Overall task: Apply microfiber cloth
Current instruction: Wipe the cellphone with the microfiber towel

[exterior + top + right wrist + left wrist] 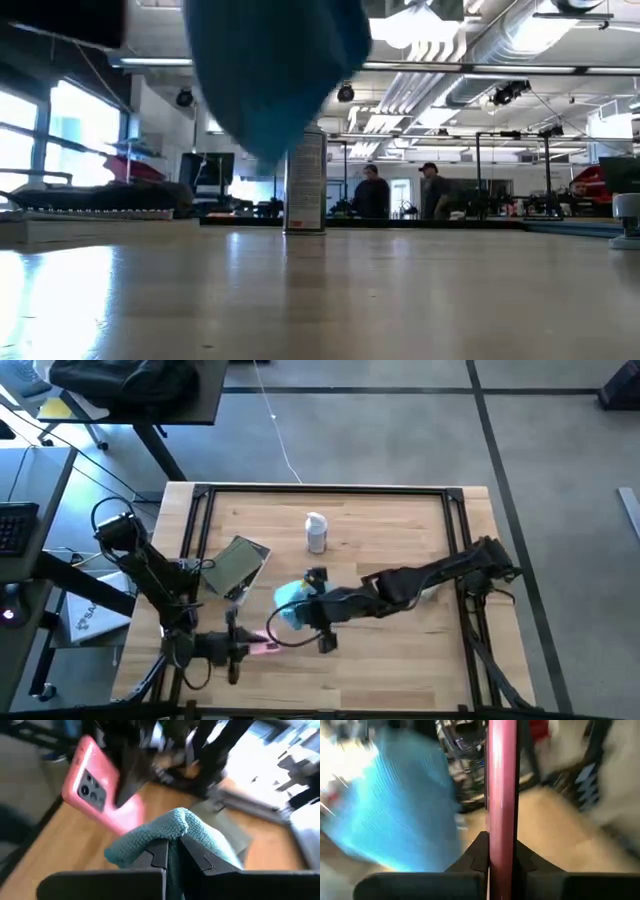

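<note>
We see the right gripper (296, 608) extended over the middle of the table (400, 660), its fingers (197, 854) pinched on the cloth (292, 604). The cloth is turquoise and bunched; in the right wrist view a fold of it (165, 832) bulges out past the closed fingertips. In the low view the cloth (270, 60) hangs clear of the table surface, in front of the bottle (305, 180).

The left gripper (262, 648) sits near the front edge of the table, just beside the right gripper, and clamps a pink phone (267, 648). In the left wrist view the phone (502, 800) stands edge-on between the two fingers (475, 857). In the right wrist view we see the phone's back with its camera lenses (95, 790), near the cloth; we cannot tell whether the two touch.

An olive-green pouch (236, 564) lies on the table to the left of the cloth. The bottle (316, 532) stands upright behind the cloth, towards the far edge.

Two people (400, 192) stand in the room beyond the table
</note>
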You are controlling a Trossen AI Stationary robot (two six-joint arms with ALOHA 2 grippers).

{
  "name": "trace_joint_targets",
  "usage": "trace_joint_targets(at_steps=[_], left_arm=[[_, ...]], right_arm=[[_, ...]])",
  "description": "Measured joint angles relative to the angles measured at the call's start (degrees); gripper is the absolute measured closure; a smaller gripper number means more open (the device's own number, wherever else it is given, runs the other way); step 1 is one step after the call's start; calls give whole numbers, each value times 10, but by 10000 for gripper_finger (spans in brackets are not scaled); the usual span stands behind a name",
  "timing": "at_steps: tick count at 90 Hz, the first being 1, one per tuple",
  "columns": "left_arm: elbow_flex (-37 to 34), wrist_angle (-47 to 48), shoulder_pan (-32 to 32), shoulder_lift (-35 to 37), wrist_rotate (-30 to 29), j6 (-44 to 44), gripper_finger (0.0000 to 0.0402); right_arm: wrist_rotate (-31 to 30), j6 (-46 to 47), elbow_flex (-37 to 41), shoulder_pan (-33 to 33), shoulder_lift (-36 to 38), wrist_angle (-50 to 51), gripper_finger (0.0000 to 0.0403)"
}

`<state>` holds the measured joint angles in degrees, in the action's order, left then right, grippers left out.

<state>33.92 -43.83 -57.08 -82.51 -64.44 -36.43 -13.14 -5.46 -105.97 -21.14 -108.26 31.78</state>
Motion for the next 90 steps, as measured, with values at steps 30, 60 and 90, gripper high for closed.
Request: trace_joint_targets(at_steps=[30, 60, 90], left_arm=[[93, 18, 67, -100, -60, -383, 392], [127, 98, 101, -120, -48, -405, 393], [130, 112, 95, -119, -65, -397, 393]], right_arm=[[131, -37, 0, 3, -35, -24, 403], [207, -50, -3, 21, -91, -50, 403], [129, -85, -3, 17, -108, -103, 403]])
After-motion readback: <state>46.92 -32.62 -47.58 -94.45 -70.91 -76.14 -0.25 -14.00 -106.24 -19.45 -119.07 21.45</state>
